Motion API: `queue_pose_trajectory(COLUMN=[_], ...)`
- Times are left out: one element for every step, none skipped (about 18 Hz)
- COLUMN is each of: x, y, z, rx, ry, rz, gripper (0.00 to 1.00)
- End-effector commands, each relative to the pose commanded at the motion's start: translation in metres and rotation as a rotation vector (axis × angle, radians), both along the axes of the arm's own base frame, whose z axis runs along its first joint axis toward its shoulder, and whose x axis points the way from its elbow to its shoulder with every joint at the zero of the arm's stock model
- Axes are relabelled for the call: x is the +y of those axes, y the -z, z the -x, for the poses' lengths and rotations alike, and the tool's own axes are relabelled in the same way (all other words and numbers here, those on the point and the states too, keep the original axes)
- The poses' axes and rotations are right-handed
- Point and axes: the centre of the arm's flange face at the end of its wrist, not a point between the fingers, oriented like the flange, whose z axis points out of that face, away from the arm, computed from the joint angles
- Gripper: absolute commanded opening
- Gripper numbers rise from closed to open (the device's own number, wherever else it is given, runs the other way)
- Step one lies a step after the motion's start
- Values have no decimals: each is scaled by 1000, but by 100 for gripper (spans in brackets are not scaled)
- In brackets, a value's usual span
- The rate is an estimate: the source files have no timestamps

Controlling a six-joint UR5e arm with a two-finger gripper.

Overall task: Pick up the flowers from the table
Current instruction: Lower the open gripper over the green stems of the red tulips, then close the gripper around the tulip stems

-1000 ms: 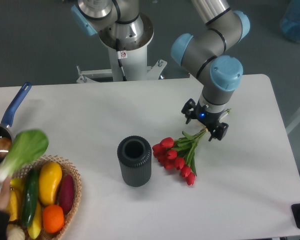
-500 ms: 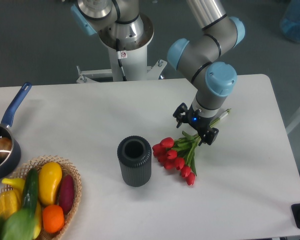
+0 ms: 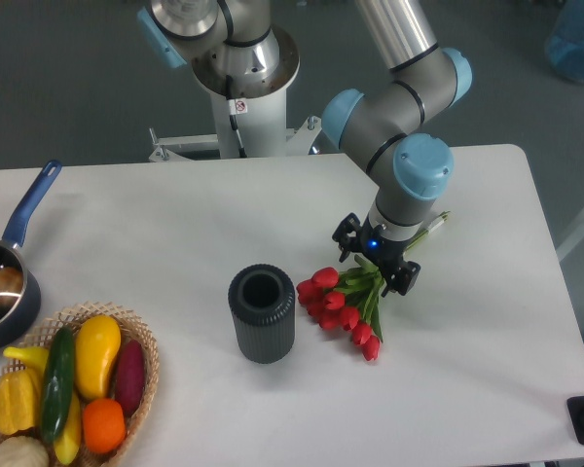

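- Fixed camera view: the flowers (image 3: 343, 306) are lying flat on the table (image 3: 487, 341), a bunch of red buds pointing toward the lower left and green leaves and stems trailing up to the right.
- The stem ends are poking out beyond the arm's wrist at the upper right (only a thin pale-green tip is showing there).
- The gripper (image 3: 375, 262) is hanging directly over the leafy part of the bunch, its two dark fingers standing apart with the stems somewhere between or beneath them.
- Whether the fingers are already touching the stems cannot be told from this angle, and the jaws are looking spread rather than clamped.
- A small blue light is glowing on the gripper body, just above the fingers.
- The dark ribbed vase (image 3: 261, 313) is standing upright just to the left of the red buds, its open mouth facing up, apart from the flowers by a narrow gap.
- At the lower left corner a wicker basket (image 3: 146, 341) is sitting with produce in it (yellow, green, purple and orange pieces).
- A pot with a blue handle (image 3: 19, 243) is resting at the left edge of the table, above the basket.
- The robot base (image 3: 241, 68) is standing behind the far edge of the table.
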Motion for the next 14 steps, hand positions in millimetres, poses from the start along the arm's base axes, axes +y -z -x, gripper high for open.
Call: queue_pose_trajectory(x=[1, 0, 0, 0, 0, 0, 0, 0, 1, 0, 0, 0, 1, 0], y=[0, 0, -1, -1, -1, -1, -1, -1, -3, -5, -8, -11, -12, -14], z=[0, 0, 0, 0, 0, 0, 1, 1, 1, 3, 4, 6, 7, 8], rx=[0, 0, 1, 1, 1, 1, 3, 4, 6, 11, 16, 23, 24, 28], ry=[2, 0, 0, 0, 0, 0, 0, 1, 2, 0, 0, -2, -3, -3], rz=[0, 0, -1, -1, -1, -1, -1, 0, -1, -2, -3, -6, -7, -7], gripper=[73, 64, 56, 43, 35, 30, 24, 19, 13, 11, 10, 10, 10, 10])
